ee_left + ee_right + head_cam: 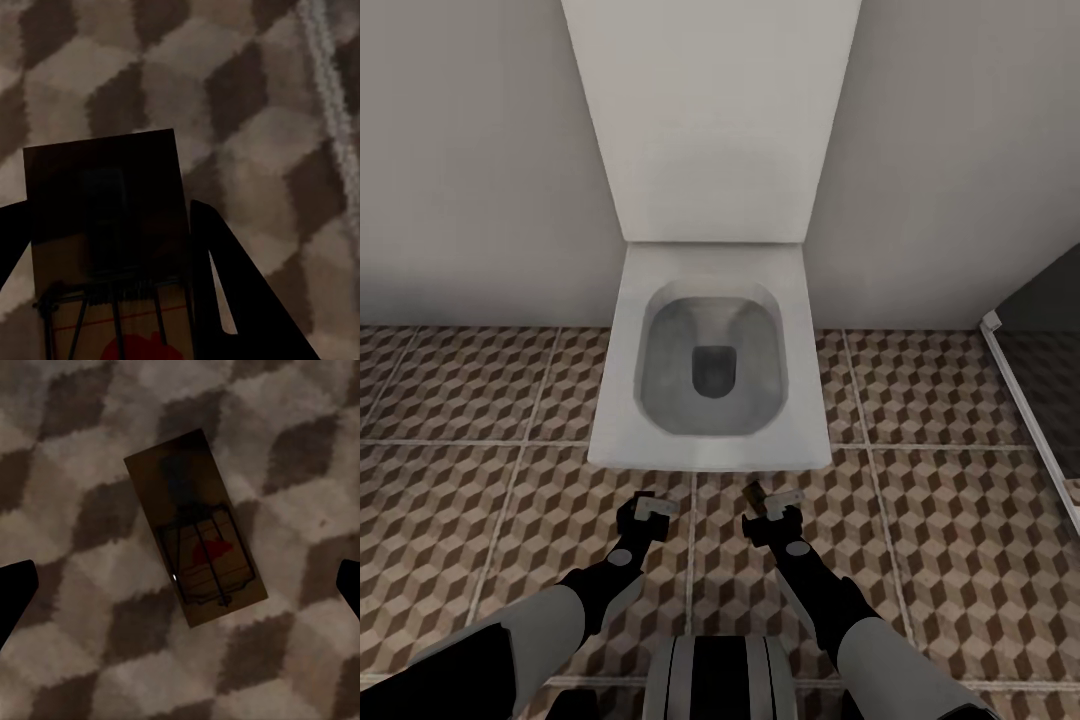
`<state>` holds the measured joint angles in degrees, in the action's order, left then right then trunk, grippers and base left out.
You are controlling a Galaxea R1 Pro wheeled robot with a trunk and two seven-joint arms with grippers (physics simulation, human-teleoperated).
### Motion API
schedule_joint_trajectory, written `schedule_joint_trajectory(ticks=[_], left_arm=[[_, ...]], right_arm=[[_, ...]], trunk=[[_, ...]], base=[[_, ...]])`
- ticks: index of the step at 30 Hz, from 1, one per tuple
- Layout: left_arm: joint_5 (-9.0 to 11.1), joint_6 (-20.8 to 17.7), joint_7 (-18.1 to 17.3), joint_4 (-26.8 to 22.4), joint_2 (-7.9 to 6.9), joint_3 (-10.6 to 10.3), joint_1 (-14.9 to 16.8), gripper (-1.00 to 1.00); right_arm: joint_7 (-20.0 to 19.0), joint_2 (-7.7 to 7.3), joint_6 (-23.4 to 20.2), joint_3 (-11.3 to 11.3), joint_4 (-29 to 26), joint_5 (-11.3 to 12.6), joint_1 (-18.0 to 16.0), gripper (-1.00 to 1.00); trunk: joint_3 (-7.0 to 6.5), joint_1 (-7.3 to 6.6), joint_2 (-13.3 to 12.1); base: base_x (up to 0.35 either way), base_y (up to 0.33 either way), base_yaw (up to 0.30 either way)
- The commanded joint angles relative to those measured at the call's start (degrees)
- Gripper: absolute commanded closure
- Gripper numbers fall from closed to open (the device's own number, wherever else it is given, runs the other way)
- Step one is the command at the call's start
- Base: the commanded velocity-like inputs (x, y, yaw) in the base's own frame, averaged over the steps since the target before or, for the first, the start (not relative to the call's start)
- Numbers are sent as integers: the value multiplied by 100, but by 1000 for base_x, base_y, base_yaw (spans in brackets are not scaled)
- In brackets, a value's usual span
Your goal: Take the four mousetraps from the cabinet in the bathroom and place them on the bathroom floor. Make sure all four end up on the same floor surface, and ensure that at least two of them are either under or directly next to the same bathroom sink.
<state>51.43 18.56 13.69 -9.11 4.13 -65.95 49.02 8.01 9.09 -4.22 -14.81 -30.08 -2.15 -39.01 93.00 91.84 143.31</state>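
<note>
My left gripper (pixel 650 507) hangs low over the bathroom floor (pixel 940 420) in front of a toilet, shut on a mousetrap (pixel 105 187), a tan board with dark wire and a red spot held between the dark fingers (pixel 217 285). My right gripper (pixel 770 512) is beside it, open wide. Another mousetrap (pixel 199 529) lies free below the right gripper against the cube-patterned tiles, apart from both fingers (pixel 15 592). In the head view it is a small tan piece (pixel 754 492) at the right gripper's tip. The cabinet and the sink are out of view.
A white wall-hung toilet (pixel 710 370) with a tall white panel (pixel 710 120) stands straight ahead against the grey wall. At the right runs a white shower frame (pixel 1010 380) with dark floor (pixel 1050 390) behind it. Open tiles lie left and right of the toilet.
</note>
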Motion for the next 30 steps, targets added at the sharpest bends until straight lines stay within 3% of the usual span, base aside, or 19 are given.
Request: schedule_joint_trajectory(ticks=[1, 6, 7, 13, 30], left_arm=[[6, 7, 54, -3, 0, -49, 3, 100], [-1, 12, 49, -7, 0, -52, 3, 100], [-1, 13, 48, -7, 0, -62, 3, -100], [-2, 9, 54, -4, 0, -224, 3, -100], [-2, 8, 55, -3, 0, -252, 3, -100]], right_arm=[[42, -4, -44, -34, -11, -23, -1, -100], [43, -4, -43, -32, -9, -23, -1, -100], [43, -4, -43, -31, -10, -23, 1, -100], [43, -4, -43, -35, -7, -23, -1, -100], [43, -4, -44, -37, -8, -22, -1, -100]], trunk=[[3, -1, 1], [3, -1, 1], [3, -1, 1], [3, -1, 1], [3, -1, 1]], base=[[0, 0, 0], [0, 0, 0], [0, 0, 0], [0, 0, 0], [0, 0, 0]])
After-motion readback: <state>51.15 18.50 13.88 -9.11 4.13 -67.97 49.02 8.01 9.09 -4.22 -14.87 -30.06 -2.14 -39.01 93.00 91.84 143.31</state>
